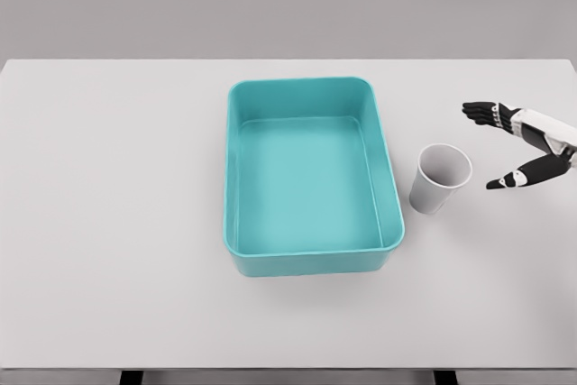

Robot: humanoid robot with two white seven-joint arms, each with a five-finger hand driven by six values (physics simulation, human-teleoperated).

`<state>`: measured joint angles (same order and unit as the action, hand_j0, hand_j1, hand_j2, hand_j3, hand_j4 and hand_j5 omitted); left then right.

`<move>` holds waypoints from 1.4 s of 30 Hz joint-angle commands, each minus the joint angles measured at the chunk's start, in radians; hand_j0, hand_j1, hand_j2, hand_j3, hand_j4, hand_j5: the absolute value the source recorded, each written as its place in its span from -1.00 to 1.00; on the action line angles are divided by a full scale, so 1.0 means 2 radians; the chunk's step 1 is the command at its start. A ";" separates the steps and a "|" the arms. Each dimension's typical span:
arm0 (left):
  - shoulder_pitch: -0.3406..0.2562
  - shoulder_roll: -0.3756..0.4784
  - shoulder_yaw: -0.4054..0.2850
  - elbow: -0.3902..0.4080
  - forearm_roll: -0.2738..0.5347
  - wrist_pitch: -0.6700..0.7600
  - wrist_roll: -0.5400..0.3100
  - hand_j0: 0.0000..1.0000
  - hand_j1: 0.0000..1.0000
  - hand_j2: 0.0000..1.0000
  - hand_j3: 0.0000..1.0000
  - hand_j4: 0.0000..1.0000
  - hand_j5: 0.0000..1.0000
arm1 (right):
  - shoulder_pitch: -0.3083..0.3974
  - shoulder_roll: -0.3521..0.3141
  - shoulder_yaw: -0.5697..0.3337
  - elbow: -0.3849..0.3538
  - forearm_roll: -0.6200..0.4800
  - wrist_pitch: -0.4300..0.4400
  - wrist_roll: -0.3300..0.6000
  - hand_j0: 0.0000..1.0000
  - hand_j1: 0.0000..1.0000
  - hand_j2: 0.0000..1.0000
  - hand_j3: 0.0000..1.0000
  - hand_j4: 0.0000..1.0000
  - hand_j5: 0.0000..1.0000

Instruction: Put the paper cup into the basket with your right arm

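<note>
White cup (441, 178) upright on table (108, 223), just right of teal basket (311, 263), not touching | right hand (521, 146) enters from right edge, fingers spread, holding nothing | cup sits near hand, to its left, with a gap between | 1 arm visible

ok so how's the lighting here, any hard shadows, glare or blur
Head view: flat, even lighting; only a faint soft shadow under the basket and paper cup; no glare on the table; the right hand at the edge is sharp too.
</note>
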<state>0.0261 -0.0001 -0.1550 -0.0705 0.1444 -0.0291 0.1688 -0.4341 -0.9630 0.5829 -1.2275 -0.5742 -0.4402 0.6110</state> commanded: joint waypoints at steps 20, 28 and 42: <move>0.000 0.000 0.000 0.000 0.000 0.000 0.000 1.00 1.00 1.00 1.00 1.00 1.00 | 0.000 0.039 0.018 0.028 0.028 0.000 0.000 1.00 1.00 1.00 1.00 1.00 1.00; 0.000 0.000 0.000 0.000 0.000 0.000 0.000 1.00 1.00 1.00 1.00 1.00 1.00 | -0.002 0.051 0.022 0.027 0.029 0.000 0.000 1.00 1.00 1.00 1.00 1.00 1.00; 0.000 0.000 0.000 0.000 0.000 0.000 0.000 1.00 1.00 1.00 1.00 1.00 1.00 | -0.005 0.057 0.025 0.021 0.035 0.002 0.000 1.00 1.00 1.00 1.00 1.00 1.00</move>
<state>0.0261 -0.0001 -0.1550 -0.0706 0.1444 -0.0291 0.1688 -0.4464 -0.8513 0.6316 -1.1835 -0.4983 -0.4376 0.6110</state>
